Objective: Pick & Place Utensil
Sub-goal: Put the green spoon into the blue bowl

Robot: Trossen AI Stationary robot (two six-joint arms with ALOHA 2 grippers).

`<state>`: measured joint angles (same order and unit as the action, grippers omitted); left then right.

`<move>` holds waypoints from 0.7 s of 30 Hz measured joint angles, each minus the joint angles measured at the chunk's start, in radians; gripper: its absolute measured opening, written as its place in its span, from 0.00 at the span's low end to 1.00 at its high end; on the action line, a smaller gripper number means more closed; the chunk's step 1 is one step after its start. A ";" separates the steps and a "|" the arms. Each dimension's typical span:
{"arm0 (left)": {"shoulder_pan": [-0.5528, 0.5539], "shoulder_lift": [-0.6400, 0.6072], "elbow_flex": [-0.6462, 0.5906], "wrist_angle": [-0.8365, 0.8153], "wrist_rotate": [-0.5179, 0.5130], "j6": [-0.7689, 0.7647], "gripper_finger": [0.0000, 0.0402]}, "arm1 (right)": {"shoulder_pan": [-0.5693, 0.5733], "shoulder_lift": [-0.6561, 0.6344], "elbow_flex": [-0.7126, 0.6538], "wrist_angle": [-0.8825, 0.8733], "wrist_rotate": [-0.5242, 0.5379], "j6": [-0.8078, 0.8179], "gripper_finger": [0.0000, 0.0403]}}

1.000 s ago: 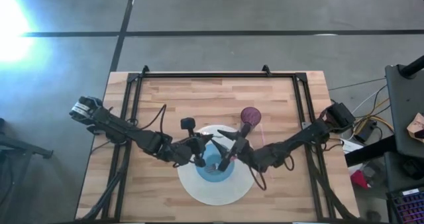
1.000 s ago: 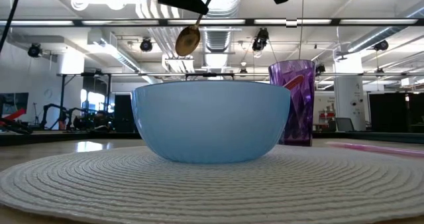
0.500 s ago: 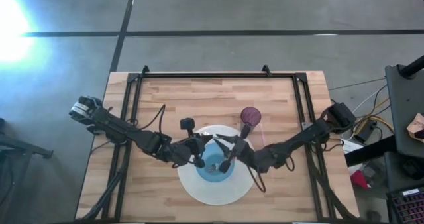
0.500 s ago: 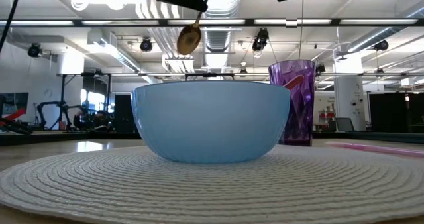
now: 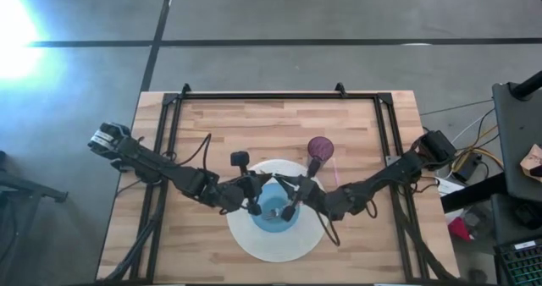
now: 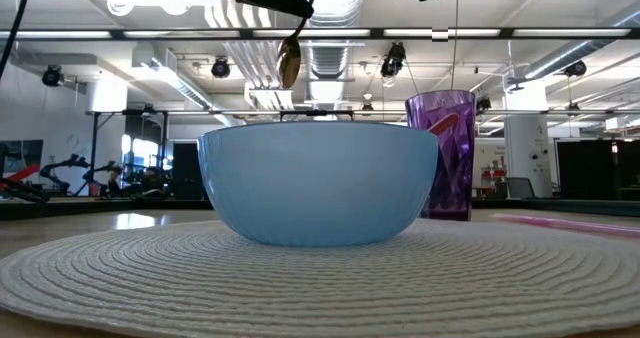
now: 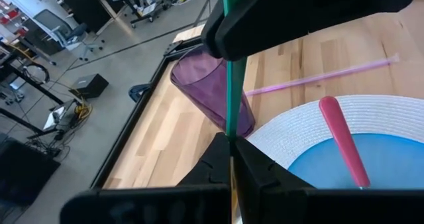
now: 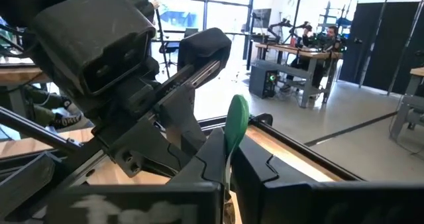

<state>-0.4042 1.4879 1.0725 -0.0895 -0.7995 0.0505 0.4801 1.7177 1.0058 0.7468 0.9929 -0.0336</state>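
Note:
A spoon with a green handle [image 7: 229, 85] and a golden bowl [image 6: 290, 62] hangs above the light blue bowl [image 5: 275, 208], which stands on a round white placemat [image 5: 254, 245]. My left gripper [image 5: 261, 191] and my right gripper [image 5: 290, 200] meet over the blue bowl. Both are shut on the green handle. A pink utensil [image 7: 341, 138] lies in the blue bowl. My left gripper pinches the green handle [image 7: 230, 136] between its two fingers, which lie across it. The handle runs on from there to the other gripper. The spoon is lifted clear over the blue bowl. My right gripper pinches the green handle close below its rounded free end [image 8: 236, 118], which sticks out past the fingers [image 8: 209, 159]. The fingers come about level and lie across the handle. The golden bowl end hangs lower, clear of the blue bowl.
A purple cup [image 5: 319, 145] stands upright on the wood at the placemat's far right side. A pink straw [image 7: 318, 75] lies on the table beside it. A black frame [image 5: 279, 96] runs along the table's far edge and both sides.
My right gripper has shut on the green handle near its free end while my left gripper kept its hold. The spoon has turned about its own length, so its golden bowl, seen broad before, now shows edge-on in the low view.

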 joint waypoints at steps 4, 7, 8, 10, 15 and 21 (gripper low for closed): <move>0.000 0.000 0.000 0.001 0.005 -0.005 0.00 | 0.001 -0.015 0.000 -0.042 -0.016 0.004 0.02; 0.000 0.000 0.001 0.001 0.006 -0.010 0.02 | 0.000 -0.034 0.000 -0.074 -0.054 0.004 0.02; -0.001 0.000 0.003 0.002 0.007 -0.010 0.04 | 0.000 -0.044 -0.001 -0.089 -0.068 0.004 0.02; 0.000 0.000 0.007 -0.001 0.022 -0.011 0.07 | 0.001 -0.060 0.000 -0.112 -0.087 0.013 0.02; 0.000 0.000 0.023 -0.005 0.057 -0.037 0.18 | 0.002 -0.106 0.000 -0.209 -0.158 0.051 0.02; 0.000 -0.010 0.040 -0.010 0.063 -0.058 0.31 | 0.004 -0.158 0.000 -0.318 -0.213 0.053 0.02</move>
<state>-0.4039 1.4783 1.1129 -0.0995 -0.7364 -0.0072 0.4843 1.5595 1.0054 0.4290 0.7802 0.0193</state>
